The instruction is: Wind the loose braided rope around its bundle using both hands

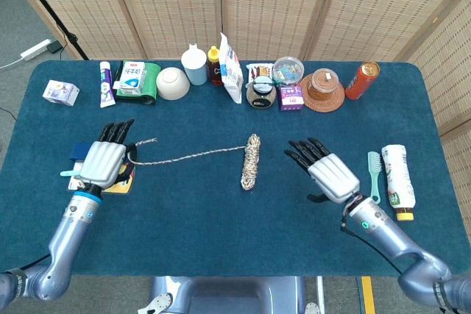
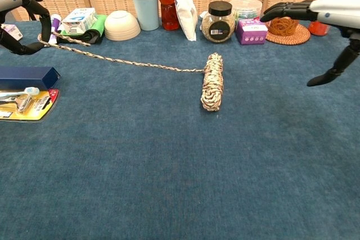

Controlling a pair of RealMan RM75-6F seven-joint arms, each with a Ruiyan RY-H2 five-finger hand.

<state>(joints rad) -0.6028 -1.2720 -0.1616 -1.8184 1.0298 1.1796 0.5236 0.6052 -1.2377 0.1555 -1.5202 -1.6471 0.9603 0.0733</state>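
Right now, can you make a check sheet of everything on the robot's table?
Surface: blue cloth table, flat.
Job's things: bundle lies mid-table; its loose rope runs straight out to the left hand.
Clutter: bowl, cup, bottle, jars and can along the back; blue box and toothbrush pack at left; comb and white bottle at right.
Hands: left hand holds the rope end; right hand open, above the table right of the bundle, apart from it.
Cables: power strip on the floor, back left.
Surroundings: woven screens behind.
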